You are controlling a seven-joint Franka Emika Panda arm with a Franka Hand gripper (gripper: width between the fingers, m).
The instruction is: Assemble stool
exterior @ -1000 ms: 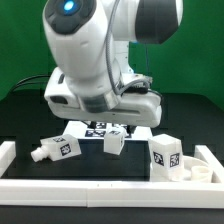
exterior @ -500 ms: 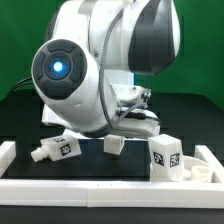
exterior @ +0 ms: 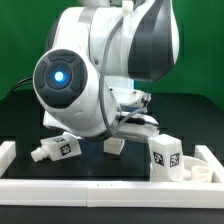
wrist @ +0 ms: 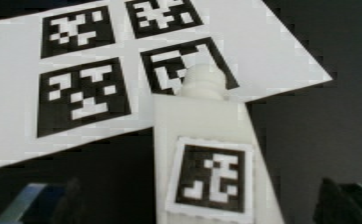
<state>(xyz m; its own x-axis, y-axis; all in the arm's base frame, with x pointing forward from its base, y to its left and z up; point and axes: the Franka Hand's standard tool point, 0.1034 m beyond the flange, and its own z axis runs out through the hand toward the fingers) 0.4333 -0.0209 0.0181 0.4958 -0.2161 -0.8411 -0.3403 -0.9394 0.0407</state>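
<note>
With its jaws spread wide and holding nothing, the pincer (wrist: 196,203) hangs over a leg (wrist: 204,140) in the wrist view. One dark fingertip (wrist: 45,202) stands off each long side of the leg, and neither touches it. The leg lies flat on the black table (wrist: 329,130) with a square tag on its upward face. Its narrow tip reaches onto the edge of the marker board (wrist: 249,40).

In the exterior view the arm (exterior: 90,70) hides the pincer. The part beneath it is most likely the middle leg (exterior: 115,145). A left leg (exterior: 58,150) lies on its side toward the exterior view's left, and a right leg (exterior: 165,155) stands upright toward the exterior view's right, both well apart from the middle one. White rails (exterior: 100,185) frame the front of the table.

Judging by its looks, the leg is light, stiff plastic with a smooth and probably slick skin. It should not crush or bend. Being so light, though, it may skid or swivel if one finger meets it before the other. The chunky tagged body offers flat, parallel sides, so the best hold is across that section near its middle, not on the thin tip. The pincer should be centred over the leg before it closes.
</note>
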